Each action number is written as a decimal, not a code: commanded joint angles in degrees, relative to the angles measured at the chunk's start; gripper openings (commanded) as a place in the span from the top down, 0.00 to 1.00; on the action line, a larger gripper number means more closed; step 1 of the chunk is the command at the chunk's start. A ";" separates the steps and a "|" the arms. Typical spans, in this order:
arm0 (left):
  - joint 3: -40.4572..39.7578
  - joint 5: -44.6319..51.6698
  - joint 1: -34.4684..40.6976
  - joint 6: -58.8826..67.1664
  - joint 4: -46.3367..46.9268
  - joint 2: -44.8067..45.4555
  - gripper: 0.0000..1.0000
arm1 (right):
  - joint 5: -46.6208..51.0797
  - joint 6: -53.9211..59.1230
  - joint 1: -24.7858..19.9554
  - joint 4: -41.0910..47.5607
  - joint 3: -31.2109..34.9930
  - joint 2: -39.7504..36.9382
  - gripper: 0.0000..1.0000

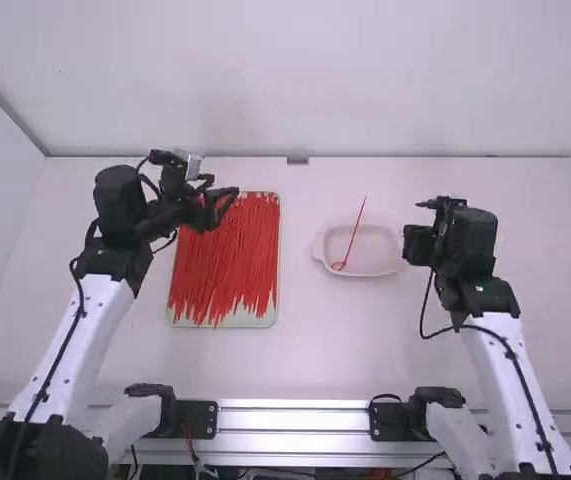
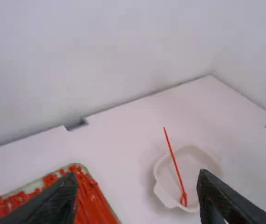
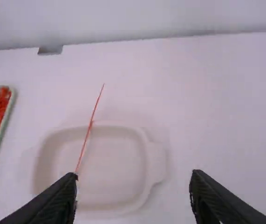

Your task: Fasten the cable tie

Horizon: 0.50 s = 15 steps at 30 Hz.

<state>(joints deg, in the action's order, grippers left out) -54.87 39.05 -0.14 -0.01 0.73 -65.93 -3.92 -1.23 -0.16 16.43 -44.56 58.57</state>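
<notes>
The white table (image 1: 365, 340) carries a pale tray (image 1: 276, 270) on its left half, heaped with loose red ties (image 1: 225, 260). To the right of the tray, apart from it, stands a white dish (image 1: 385, 268) with small handles. The left gripper (image 1: 215, 205) hangs over the tray's far-left corner, its fingers spread wide with nothing between them, as its own wrist view shows (image 2: 136, 176). The right gripper (image 1: 412, 245) sits just beside the dish's right handle, facing across it, with its fingers likewise wide apart and holding nothing (image 3: 133, 175). The single red cable tie (image 1: 350, 235) lies in the dish, with a small loop at its near end on the dish's left side. Its straight tail slants out over the far rim. It is apart from the right jaws and well apart from the left ones.
</notes>
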 commanded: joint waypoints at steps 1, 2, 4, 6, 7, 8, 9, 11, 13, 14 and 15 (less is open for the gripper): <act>2.96 -4.97 0.14 0.01 -0.73 4.11 0.37 | 3.92 1.23 0.16 -2.21 3.28 -3.61 0.40; 4.27 -6.29 0.14 0.01 -0.73 5.43 0.39 | 3.92 1.23 0.16 -3.61 4.68 -5.01 0.42; 7.34 -9.35 0.14 0.01 -0.73 8.50 0.44 | 3.92 1.23 0.16 -6.83 7.90 -8.23 0.48; 9.45 -11.46 0.14 0.01 -0.73 10.61 0.48 | 3.92 1.23 0.16 -9.01 10.09 -10.41 0.52; 11.24 -13.26 0.14 0.01 -0.73 12.40 0.51 | 3.92 1.23 0.16 -10.85 11.92 -12.25 0.55; 11.97 -13.98 0.14 0.01 -0.73 13.13 0.52 | 3.92 1.23 0.16 -11.59 12.66 -12.99 0.56; 13.42 -15.44 0.14 0.01 -0.73 14.58 0.55 | 3.92 1.23 0.16 -13.06 14.13 -14.46 0.59; 16.73 -18.74 0.14 0.01 -0.73 17.89 0.61 | 3.92 1.23 0.16 -16.35 17.42 -17.75 0.64; 19.30 -21.31 0.14 0.01 -0.73 20.46 0.65 | 3.92 1.23 0.16 -16.43 19.95 -20.28 0.69; 20.40 -22.41 0.14 0.01 -0.73 21.56 0.67 | 3.92 1.23 0.16 -16.43 21.02 -21.35 0.71; 22.22 -24.23 0.14 0.01 -0.73 23.38 0.70 | 3.92 1.23 0.16 -16.43 22.77 -23.10 0.74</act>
<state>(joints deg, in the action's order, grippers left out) -35.18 20.62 -0.16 -0.03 0.27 -45.67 -0.38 0.03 -0.16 0.16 -24.84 38.02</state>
